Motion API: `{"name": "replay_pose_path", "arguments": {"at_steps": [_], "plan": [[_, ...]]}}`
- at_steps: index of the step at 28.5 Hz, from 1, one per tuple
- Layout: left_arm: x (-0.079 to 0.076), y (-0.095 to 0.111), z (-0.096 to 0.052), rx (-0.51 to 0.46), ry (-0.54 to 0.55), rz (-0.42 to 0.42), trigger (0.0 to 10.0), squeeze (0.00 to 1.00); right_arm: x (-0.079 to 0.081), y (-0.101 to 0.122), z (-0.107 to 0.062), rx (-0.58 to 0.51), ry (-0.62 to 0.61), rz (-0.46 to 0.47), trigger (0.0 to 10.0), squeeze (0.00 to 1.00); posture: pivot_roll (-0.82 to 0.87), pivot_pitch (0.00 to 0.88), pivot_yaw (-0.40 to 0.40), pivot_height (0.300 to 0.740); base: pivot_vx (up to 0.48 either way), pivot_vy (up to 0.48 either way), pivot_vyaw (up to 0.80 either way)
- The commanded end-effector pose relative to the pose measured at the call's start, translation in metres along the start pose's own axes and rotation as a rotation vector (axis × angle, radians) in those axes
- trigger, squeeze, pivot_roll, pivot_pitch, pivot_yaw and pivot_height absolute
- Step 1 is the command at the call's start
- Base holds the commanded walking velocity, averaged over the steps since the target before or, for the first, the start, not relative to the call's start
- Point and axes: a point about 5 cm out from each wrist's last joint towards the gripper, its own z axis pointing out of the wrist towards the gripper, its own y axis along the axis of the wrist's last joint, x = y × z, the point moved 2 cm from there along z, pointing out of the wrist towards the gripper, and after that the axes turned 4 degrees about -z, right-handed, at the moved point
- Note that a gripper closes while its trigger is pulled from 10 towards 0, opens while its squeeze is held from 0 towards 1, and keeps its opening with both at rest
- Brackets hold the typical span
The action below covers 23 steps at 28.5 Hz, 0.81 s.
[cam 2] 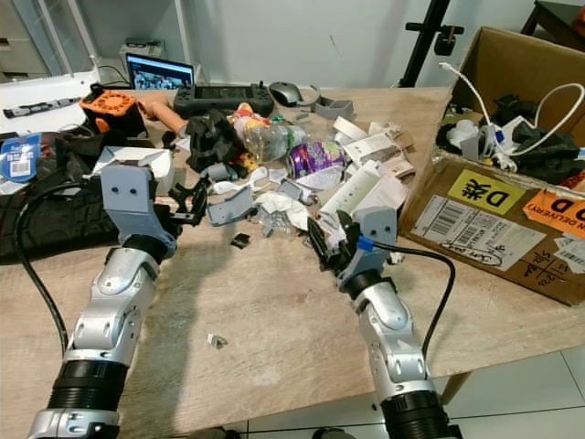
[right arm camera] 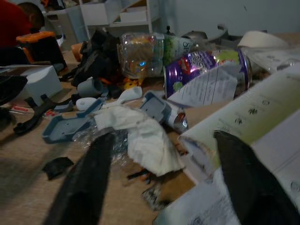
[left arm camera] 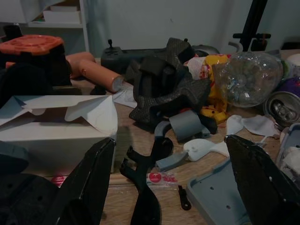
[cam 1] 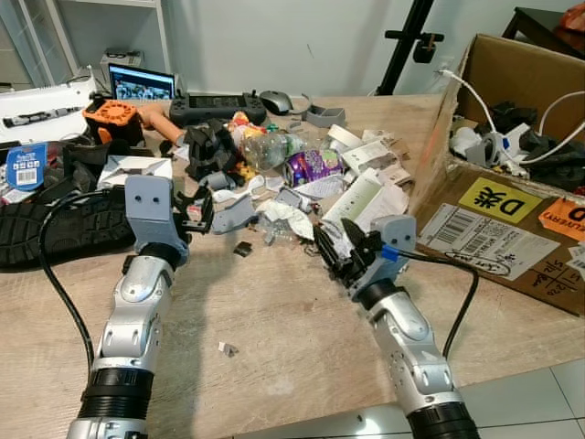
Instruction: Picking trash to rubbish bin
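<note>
A heap of trash lies mid-table: a clear plastic bottle [cam 1: 270, 146], a purple can [cam 1: 313, 166], crumpled white tissue [cam 1: 288, 218], a grey plastic lid [cam 1: 236, 215] and a long white carton [cam 1: 356, 197]. My left gripper [cam 1: 196, 212] hovers open at the heap's left edge, next to the grey lid [left arm camera: 220, 192]. A black plastic clip [left arm camera: 145, 187] lies between its fingers, untouched. At the heap's near side my right gripper [cam 1: 334, 247] is open. It faces the tissue [right arm camera: 145, 140] and the carton [right arm camera: 253, 122], holding nothing.
A large cardboard box [cam 1: 494, 219] full of cables stands open at the right. A black shoe [cam 1: 64, 224] and a white box [cam 1: 132, 169] sit to the left. A laptop [cam 1: 142, 82] and a controller [cam 1: 215, 108] stand behind. A small scrap [cam 1: 228, 348] lies on the near wood.
</note>
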Motion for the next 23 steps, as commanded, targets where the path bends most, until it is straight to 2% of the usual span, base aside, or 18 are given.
{"name": "replay_pose_path", "arguments": {"at_steps": [1, 6, 7, 8, 9, 15, 23], "plan": [[-0.002, -0.005, -0.004, 0.013, -0.016, -0.007, 10.0, 0.00, -0.001, -0.004, -0.006, 0.021, -0.034, 0.008, 10.0, 1.00, 0.01, 0.200, -0.061, 0.740, 0.000, 0.000, 0.00], [-0.003, -0.005, -0.007, 0.011, -0.022, -0.028, 10.0, 0.00, -0.007, -0.010, -0.014, 0.050, -0.132, 0.049, 10.0, 1.00, 0.01, 0.196, -0.064, 0.740, 0.000, 0.000, 0.00], [-0.004, -0.005, -0.008, 0.009, -0.028, -0.034, 10.0, 0.00, -0.009, -0.012, -0.017, 0.061, -0.154, 0.069, 10.0, 0.11, 0.01, 0.194, -0.063, 0.740, 0.000, 0.000, 0.00], [-0.004, -0.005, -0.008, 0.009, -0.028, -0.034, 10.0, 0.00, -0.009, -0.012, -0.017, 0.061, -0.154, 0.069, 10.0, 0.11, 0.01, 0.194, -0.063, 0.740, 0.000, 0.000, 0.00], [-0.005, -0.005, -0.009, 0.009, -0.039, -0.033, 10.0, 0.00, -0.011, -0.013, -0.018, 0.066, -0.168, 0.081, 10.0, 0.00, 0.01, 0.192, -0.062, 0.740, 0.000, 0.000, 0.00], [-0.009, -0.011, -0.008, 0.058, -0.046, -0.039, 10.0, 0.00, -0.021, -0.016, -0.021, 0.096, -0.204, 0.076, 10.0, 0.00, 0.01, 0.183, -0.055, 0.740, 0.000, 0.000, 0.00], [-0.012, -0.011, -0.007, 0.054, -0.043, 0.008, 10.0, 0.00, -0.016, -0.011, -0.014, 0.097, -0.148, 0.027, 10.0, 0.00, 0.01, 0.178, -0.055, 0.740, 0.000, -0.043, 0.00]]}}
